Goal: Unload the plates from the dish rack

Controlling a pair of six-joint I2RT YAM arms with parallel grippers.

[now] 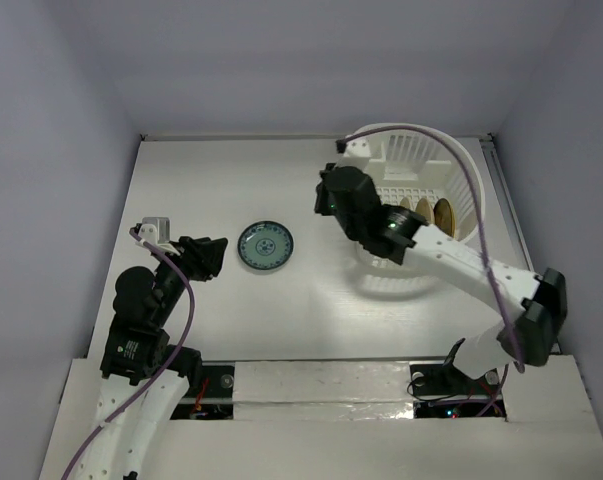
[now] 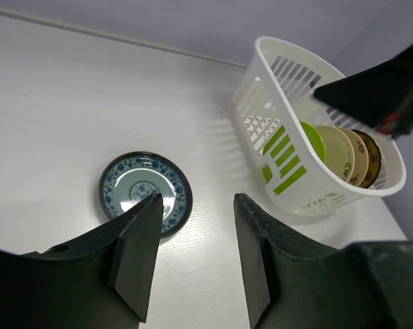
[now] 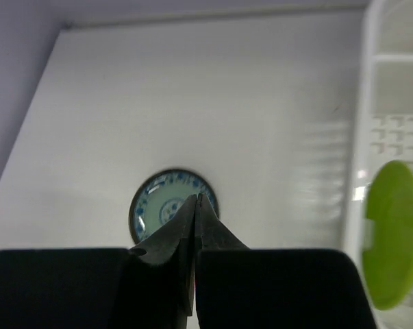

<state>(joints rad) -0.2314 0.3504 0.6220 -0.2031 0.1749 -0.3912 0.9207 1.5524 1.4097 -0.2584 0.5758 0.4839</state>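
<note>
While the dish rack stands at the far right of the table, four plates sit on edge inside it, packed in a row toward its rounded end. From the left wrist view the lime green plate comes first, its colour also showing through the slots in the rack's side wall. Behind it are the cream plate, the tan plate and, last in the row, the amber plate with a dark pattern. The other end of the rack, with its slotted wall, holds no plate that can be seen.

One plate is out of the rack: the white plate with a blue-green pattern lies flat and face up on the table. It is well to the left of the rack and just to the right of the left arm's fingers.

As for the hands, the right gripper has its two fingers pressed tight together with nothing between them. It hangs in the air beside the rack's left wall, and the lime green plate shows at the right edge of its own camera. The left gripper is about half open and grips nothing; it hovers above the table, with the patterned plate just past its left finger.
</note>
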